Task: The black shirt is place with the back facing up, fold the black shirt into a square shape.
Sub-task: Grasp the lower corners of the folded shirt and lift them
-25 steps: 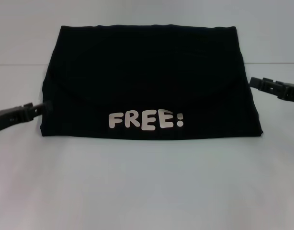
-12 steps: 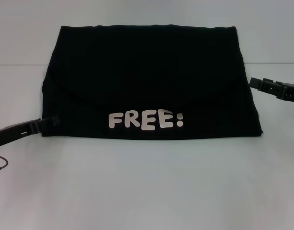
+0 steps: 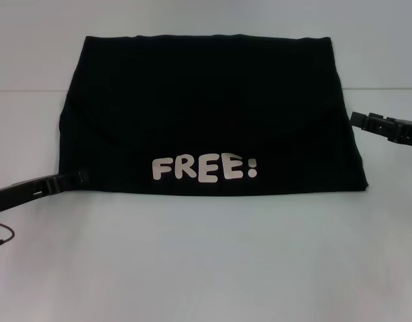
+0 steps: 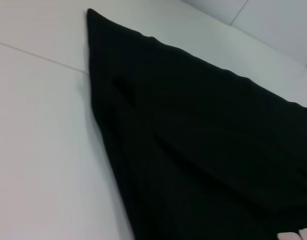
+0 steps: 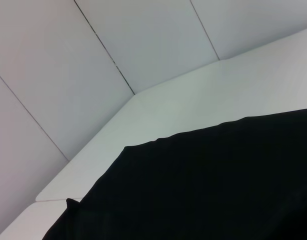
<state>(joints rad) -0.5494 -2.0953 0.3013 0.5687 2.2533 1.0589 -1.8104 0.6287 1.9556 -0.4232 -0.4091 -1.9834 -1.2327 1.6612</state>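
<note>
Smack in the middle of the white worktop you've got the black shirt, lying flat and already folded into a wide block, with the white "FREE:" lettering showing along its near edge. Your left gripper comes in low from the left side and its tip sits right at the shirt's near left corner, touching or just about touching the fabric; I honestly can't tell from the head view whether its jaws are spread or pinched. Your right gripper hangs just beside the shirt's right edge, roughly halfway up that side, and same story, can't tell how its jaws stand. Left wrist view just shows the shirt's left edge running across the worktop, with a soft crease in the cloth. Right wrist view shows the shirt's far edge against the pale wall panels behind.
</note>
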